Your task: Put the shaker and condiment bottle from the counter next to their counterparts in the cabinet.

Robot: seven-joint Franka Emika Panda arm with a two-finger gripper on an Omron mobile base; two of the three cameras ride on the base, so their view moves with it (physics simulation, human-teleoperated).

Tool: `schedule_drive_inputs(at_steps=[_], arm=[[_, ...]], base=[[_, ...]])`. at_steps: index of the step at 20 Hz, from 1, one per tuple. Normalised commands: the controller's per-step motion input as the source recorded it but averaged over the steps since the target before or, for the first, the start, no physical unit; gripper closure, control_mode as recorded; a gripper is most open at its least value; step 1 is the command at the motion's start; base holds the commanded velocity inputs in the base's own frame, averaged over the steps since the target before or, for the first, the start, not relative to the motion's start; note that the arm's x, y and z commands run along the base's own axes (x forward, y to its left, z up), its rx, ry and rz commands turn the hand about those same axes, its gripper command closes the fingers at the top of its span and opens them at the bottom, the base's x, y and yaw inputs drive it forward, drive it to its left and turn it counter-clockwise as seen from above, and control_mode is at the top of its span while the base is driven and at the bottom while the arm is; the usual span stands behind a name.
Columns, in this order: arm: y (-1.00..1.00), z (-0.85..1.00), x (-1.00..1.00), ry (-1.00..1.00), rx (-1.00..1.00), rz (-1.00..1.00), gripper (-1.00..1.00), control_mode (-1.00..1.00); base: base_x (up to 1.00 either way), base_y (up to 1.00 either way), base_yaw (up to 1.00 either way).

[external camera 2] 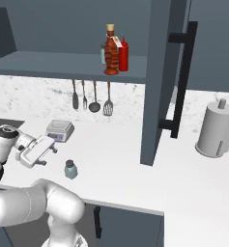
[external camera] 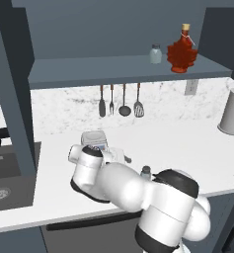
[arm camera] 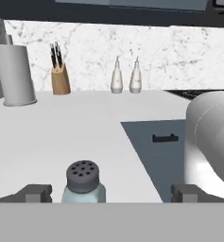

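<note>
Shaker [external camera: 146, 172] half behind the arm, end effector [external camera 2: 50, 150] wide open.

Open white counter [external camera 2: 121, 159] is seen on every side of the shaker [external camera 2: 70, 169], with the scale [external camera 2: 59, 130] well behind it. Above the shaker, the cabinet [external camera 2: 63, 65] shelf lies bare to the left, while its right end is crowded by the condiment bottle [external camera 2: 111, 50] and red squeeze bottle [external camera 2: 123, 54].
</note>
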Motion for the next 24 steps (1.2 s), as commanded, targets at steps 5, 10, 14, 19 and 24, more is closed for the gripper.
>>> schedule_drive_inputs(at_steps=[5, 10, 14, 19, 24], arm=[[-0.16, -0.16, 0.02, 0.0, 0.05, 0.0, -1.0, -1.0], [-0.11, -0.09, 0.09, 0.0, 0.03, 0.0, -1.0, -1.0], [-0.11, -0.18, 0.22, 0.0, 0.02, 0.0, -1.0, -1.0], [-0.02, -0.29, 0.24, 0.0, 0.0, 0.0, -1.0, -1.0], [-0.02, -0.16, 0.01, 0.0, 0.01, 0.0, -1.0, -1.0]], base=[[0.0, 0.0, 0.0], [0.0, 0.0, 0.0], [0.0, 0.0, 0.0], [0.0, 0.0, 0.0], [0.0, 0.0, 0.0]])
